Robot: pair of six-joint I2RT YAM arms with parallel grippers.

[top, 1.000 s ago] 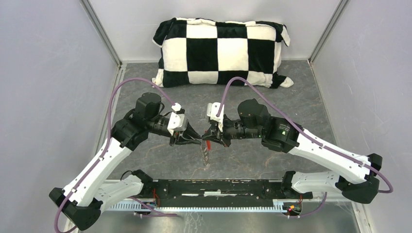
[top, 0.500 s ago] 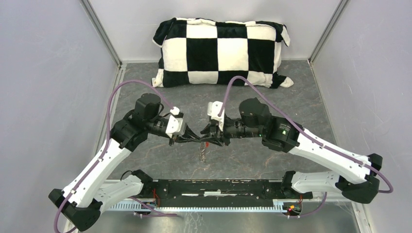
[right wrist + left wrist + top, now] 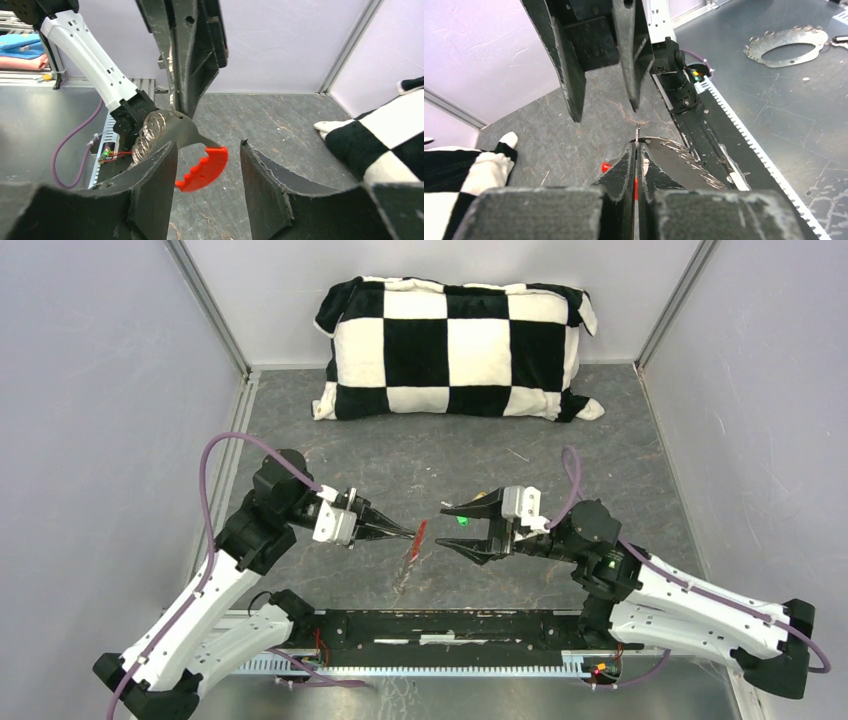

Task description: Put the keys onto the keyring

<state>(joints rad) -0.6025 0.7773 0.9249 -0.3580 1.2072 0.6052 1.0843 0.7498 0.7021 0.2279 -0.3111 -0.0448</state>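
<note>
The keyring (image 3: pixel 410 550) hangs from my left gripper (image 3: pixel 410 534), which is shut on its thin metal ring; the silver links sit at the fingertips and the red tag dangles toward the table. In the left wrist view the left gripper (image 3: pixel 637 145) pinches the ring edge-on, with silver coils (image 3: pixel 679 155) to its right. My right gripper (image 3: pixel 442 526) stands open just right of the tag, touching nothing. In the right wrist view the right gripper (image 3: pixel 207 147) frames the red tag (image 3: pixel 202 170). A small green spot (image 3: pixel 462 521), likely the green key, shows between the right fingers.
A black-and-white checkered pillow (image 3: pixel 455 345) lies against the back wall. The arms' black base rail (image 3: pixel 450 625) runs along the near edge. Grey walls close in on both sides. A flat metal ring plate (image 3: pixel 786 45) lies beyond the rail.
The right gripper opened, let go of the keyring and drew back to the right. The left gripper shut on the keyring, and both grippers rose slightly.
</note>
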